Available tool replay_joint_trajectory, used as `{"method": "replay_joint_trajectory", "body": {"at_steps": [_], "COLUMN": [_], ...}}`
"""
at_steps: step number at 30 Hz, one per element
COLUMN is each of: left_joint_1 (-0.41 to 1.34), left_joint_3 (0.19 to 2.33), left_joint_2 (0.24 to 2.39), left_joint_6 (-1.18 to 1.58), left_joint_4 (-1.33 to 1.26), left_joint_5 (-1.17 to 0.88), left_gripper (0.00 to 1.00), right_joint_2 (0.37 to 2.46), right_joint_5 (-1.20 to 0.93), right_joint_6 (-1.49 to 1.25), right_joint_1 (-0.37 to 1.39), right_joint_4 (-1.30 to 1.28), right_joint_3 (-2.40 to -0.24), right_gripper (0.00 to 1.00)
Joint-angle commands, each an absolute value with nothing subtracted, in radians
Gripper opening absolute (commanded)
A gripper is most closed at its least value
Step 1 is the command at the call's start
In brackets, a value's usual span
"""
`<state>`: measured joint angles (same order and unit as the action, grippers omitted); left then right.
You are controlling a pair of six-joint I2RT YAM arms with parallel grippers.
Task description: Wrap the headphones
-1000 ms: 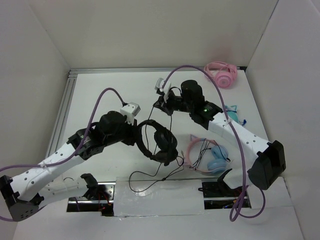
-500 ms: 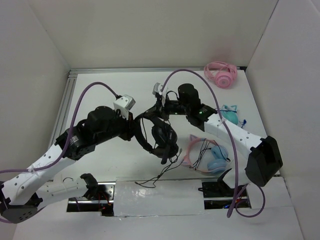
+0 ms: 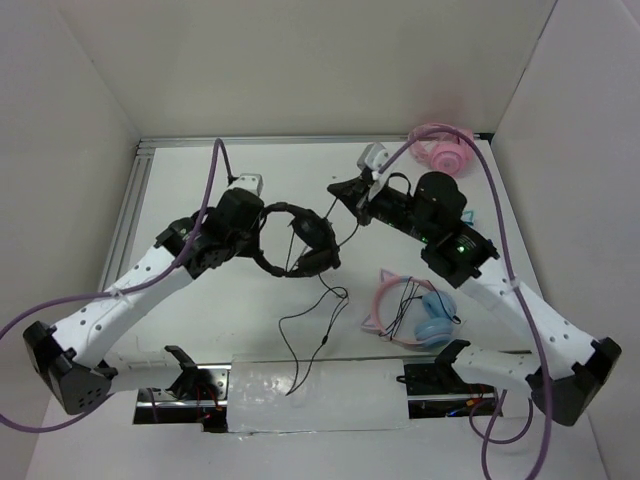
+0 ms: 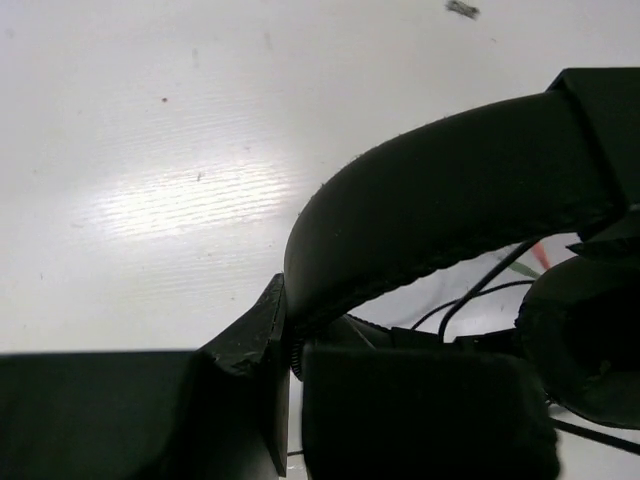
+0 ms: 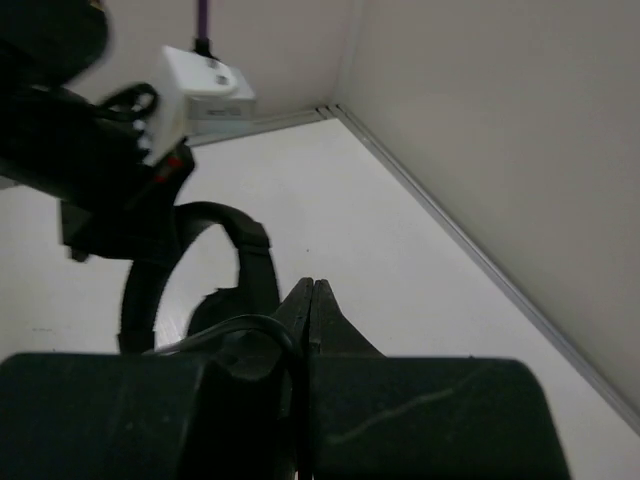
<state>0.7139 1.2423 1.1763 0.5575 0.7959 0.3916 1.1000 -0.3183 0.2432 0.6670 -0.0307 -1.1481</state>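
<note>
The left gripper [image 3: 258, 228] is sitting left of the frame's centre in the top view, clamping the thin headband [image 4: 440, 200] of the black headphones [image 3: 312, 240]. In the left wrist view its jaws are closing narrowly on the band from below, and one round earcup [image 4: 585, 350] is showing at the right edge. The headphones are hanging just right of that gripper, near the middle of the white table [image 3: 200, 180], with the earcups turned toward the right arm. Their thin cable [image 3: 300, 340] is trailing down the frame in loose bends and is ending on the pale sheet [image 3: 300, 400] at the bottom edge. The right gripper [image 3: 343, 190] is pointing left from the upper centre, just beside the headphones' upper right side. In the right wrist view its jaws are pressing together tip to tip, and a thin black line is curving up to the seam. Whether the cable is being pinched there cannot be told. The pink-and-blue cat-ear headphones [image 3: 412, 312] are lying lower right of centre, beside the trailing cable and apart from it, to the left of the right arm's forearm. The pink headphones [image 3: 445, 148] are resting in the upper right corner, well apart. The right arm's purple hose [image 3: 400, 152] is crossing in front of them.
</note>
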Motion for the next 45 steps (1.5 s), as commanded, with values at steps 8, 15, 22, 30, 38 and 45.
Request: {"method": "replay_joint_trajectory", "body": {"at_steps": [8, 15, 22, 30, 38, 45], "left_joint_1": [0.612, 0.529, 0.508, 0.545, 0.592, 0.6], "left_joint_3": [1.344, 1.469, 1.458, 1.336, 1.224, 1.249], "left_joint_2": [1.243, 1.278, 1.282, 1.165, 1.007, 0.914], "left_joint_6": [0.581, 0.609, 0.571, 0.457, 0.331, 0.299], "left_joint_4": [0.762, 0.814, 0.807, 0.687, 0.517, 0.46], "left_joint_5": [0.453, 0.529, 0.534, 0.396, 0.122, -0.021], "left_gripper": [0.0, 0.0, 0.0, 0.0, 0.0, 0.0], "right_joint_2": [0.951, 0.951, 0.962, 1.124, 1.274, 1.381], "right_joint_5": [-0.042, -0.067, 0.046, 0.012, -0.354, -0.541], "right_joint_6": [0.23, 0.236, 0.259, 0.36, 0.38, 0.319], "right_joint_1": [0.752, 0.767, 0.792, 0.773, 0.612, 0.558], "right_joint_4": [-0.144, -0.238, -0.218, -0.215, -0.221, -0.189], "right_joint_3": [-1.204, -1.252, -1.273, -1.357, -1.417, -1.376], "right_gripper": [0.0, 0.0, 0.0, 0.02, 0.03, 0.06]}}
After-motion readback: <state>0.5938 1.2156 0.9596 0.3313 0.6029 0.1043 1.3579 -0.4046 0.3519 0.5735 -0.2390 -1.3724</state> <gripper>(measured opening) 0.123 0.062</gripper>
